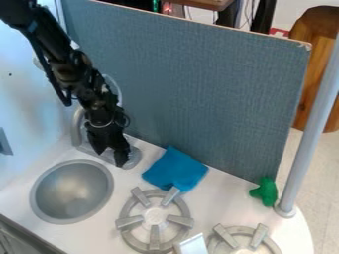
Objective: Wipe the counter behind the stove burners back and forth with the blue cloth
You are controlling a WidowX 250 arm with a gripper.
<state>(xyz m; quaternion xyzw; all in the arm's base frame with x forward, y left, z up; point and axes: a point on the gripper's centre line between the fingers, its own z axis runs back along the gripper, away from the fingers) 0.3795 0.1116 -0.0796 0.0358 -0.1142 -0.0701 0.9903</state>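
Observation:
The black gripper [110,158] hangs at the left over the base of the faucet, just behind the sink [71,191]. Its two fingertips point down and stand apart, with nothing seen between them. To its right, a folded blue cloth [173,170] lies on the white counter behind the left burner [155,222]. A green toy [266,191] is at the right, by the foot of the grey pole. Whether the gripper touches the faucet base, I cannot tell.
A grey-blue panel [192,89] rises along the counter's back edge. The grey faucet [77,126] stands beside the arm. A second burner [224,237] and a whitish metallic object [192,244] are at the front; a grey pole [308,134] rises at the right.

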